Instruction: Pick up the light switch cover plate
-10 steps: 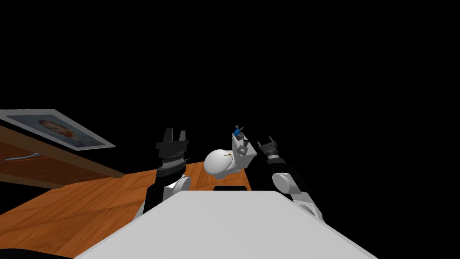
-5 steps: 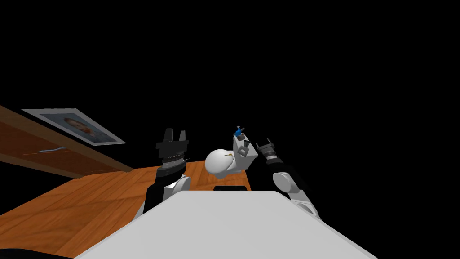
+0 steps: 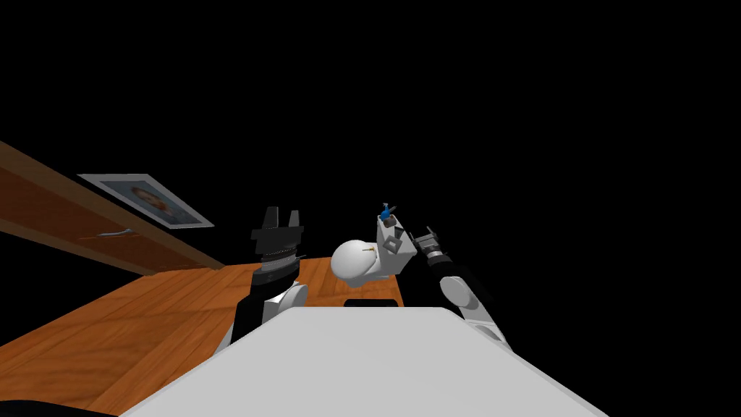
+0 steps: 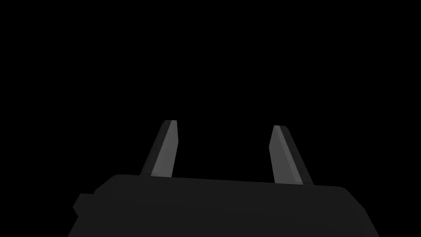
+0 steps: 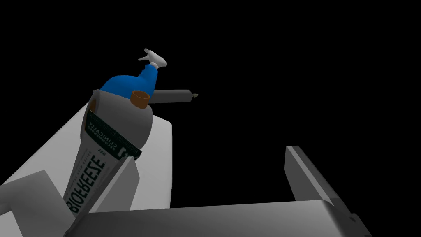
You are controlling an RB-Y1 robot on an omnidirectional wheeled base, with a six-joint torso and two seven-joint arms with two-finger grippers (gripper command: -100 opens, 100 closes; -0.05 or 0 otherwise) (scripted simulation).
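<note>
A white boxy unit (image 3: 396, 250) with a rounded white body (image 3: 354, 262) stands just ahead of me. On its flat top (image 5: 158, 164) lie a grey tube lettered BIOFREEZE (image 5: 109, 135), a blue spray bottle (image 5: 129, 82) and a grey cylinder (image 5: 170, 96). A small flat grey square piece (image 3: 391, 244) with a dark middle also lies there; its grey patch (image 5: 28, 193) sits beside the tube. My right gripper (image 5: 211, 153) is open next to the tube, close to the unit's right side (image 3: 428, 232). My left gripper (image 3: 281, 211) is raised and open (image 4: 224, 124) before a black area.
An orange wooden floor (image 3: 130, 326) spreads to the left. Along its far edge runs a brown panel with a metal handle (image 3: 112, 233), and a framed portrait (image 3: 148, 199) hangs beyond it. Everything else around is a black area.
My view has swung, so the brown panel and portrait have slid to the right. My right gripper has edged slightly closer to the white unit. The left arm is unchanged.
</note>
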